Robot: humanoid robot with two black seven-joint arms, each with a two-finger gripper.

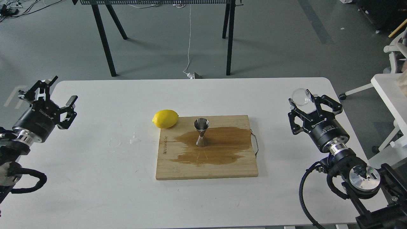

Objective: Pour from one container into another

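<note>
The steel hourglass jigger (201, 132) stands upright near the middle of a wooden board (206, 170). The tiny clear cup (300, 96) is held up at the table's right side, far from the jigger, and looks empty. My right gripper (302, 99) is shut on the cup, holding it at its fingertips and pointing up and away. Over the table's left edge, my left gripper (62, 88) is open and holds nothing.
A brown wet stain (219, 149) spreads over the board around the jigger. A lemon (165, 118) lies at the board's far left corner. Small drops (135, 139) sit on the white table (95, 178). Another white table (389, 92) stands to the right.
</note>
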